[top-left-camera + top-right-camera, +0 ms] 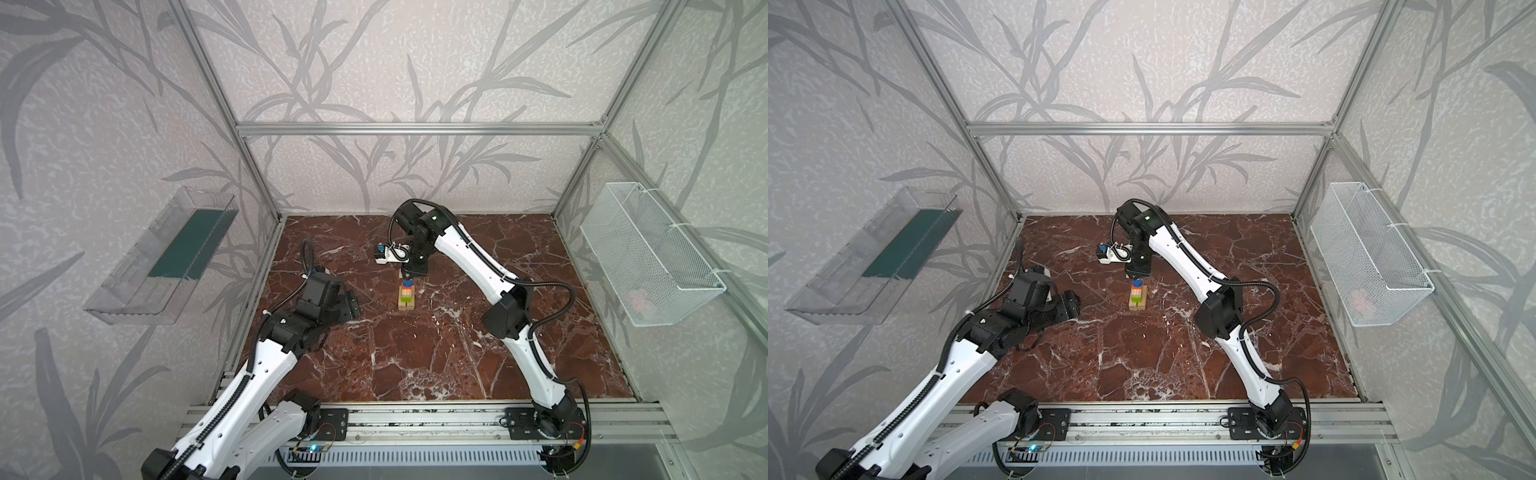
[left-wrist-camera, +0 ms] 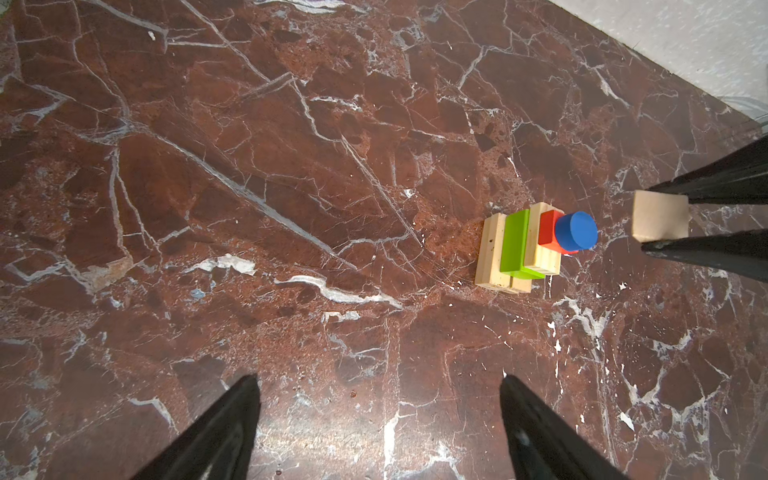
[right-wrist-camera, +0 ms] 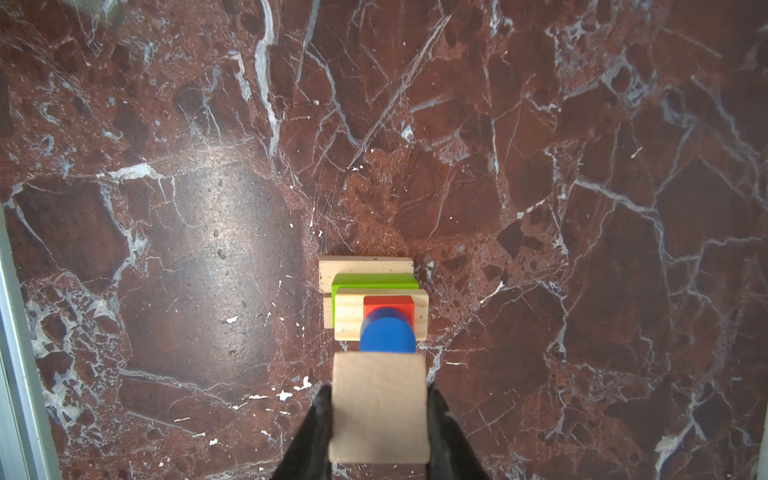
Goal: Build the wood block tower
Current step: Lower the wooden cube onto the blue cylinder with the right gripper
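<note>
The wood block tower (image 1: 406, 297) (image 1: 1138, 296) stands mid-table: light-wood planks (image 2: 490, 253), a lime-green brick (image 2: 515, 247), a red cube (image 2: 547, 227) and a blue disc (image 2: 575, 230) on top. My right gripper (image 3: 379, 390) (image 1: 409, 275) hangs just above it, shut on a natural-wood piece (image 3: 380, 409) (image 2: 660, 216); only a flat square face of that piece shows. The piece sits higher than the blue disc (image 3: 387, 334) and slightly off to one side of it. My left gripper (image 2: 378, 380) (image 1: 353, 305) is open with nothing in it, left of the tower.
A clear plastic tray (image 1: 162, 257) hangs on the left wall and a white mesh basket (image 1: 648, 253) on the right wall. The red marble table (image 1: 457, 357) is fenced by aluminium posts, with a rail (image 1: 415, 419) along the front.
</note>
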Robot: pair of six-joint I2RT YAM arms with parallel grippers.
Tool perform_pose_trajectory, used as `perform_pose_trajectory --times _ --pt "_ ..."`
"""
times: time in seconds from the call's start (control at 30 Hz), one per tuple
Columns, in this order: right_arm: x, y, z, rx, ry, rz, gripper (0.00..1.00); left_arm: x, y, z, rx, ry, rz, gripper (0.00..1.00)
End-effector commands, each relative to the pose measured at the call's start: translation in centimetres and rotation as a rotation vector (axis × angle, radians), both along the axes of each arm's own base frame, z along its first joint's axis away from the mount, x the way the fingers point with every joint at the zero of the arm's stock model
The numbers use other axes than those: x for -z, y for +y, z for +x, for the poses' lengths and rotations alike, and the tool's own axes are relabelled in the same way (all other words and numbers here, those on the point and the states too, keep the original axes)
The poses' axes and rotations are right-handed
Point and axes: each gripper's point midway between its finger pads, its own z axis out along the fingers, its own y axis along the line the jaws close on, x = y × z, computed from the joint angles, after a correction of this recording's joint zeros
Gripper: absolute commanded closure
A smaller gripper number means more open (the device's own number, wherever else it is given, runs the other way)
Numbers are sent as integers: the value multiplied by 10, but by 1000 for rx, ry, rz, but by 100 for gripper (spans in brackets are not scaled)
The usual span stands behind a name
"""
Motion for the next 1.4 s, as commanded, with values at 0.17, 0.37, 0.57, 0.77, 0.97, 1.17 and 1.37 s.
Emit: perform_pose_trajectory --times 0.17,0.37,0.57,0.77,0.97,1.17,1.37 --pt "15 -14 -12 -84 39 -91 86 10 6 -5 -25 21 5 12" --pt "23 -14 -9 -74 38 -110 86 12 5 -5 -28 25 1 12" --pt "32 -14 -5 -69 39 -125 85 14 5 -5 -27 28 -2 12" --pt "37 -11 -3 -66 41 -127 84 16 5 -4 -30 33 -3 12" --pt "38 -9 -3 -71 38 -125 83 16 6 -5 -31 32 1 12" --pt "40 -6 -4 -80 41 -120 82 17 6 -5 -33 34 3 12" --pt "41 -5 -3 -83 35 -120 81 18 7 -6 -33 38 4 12"
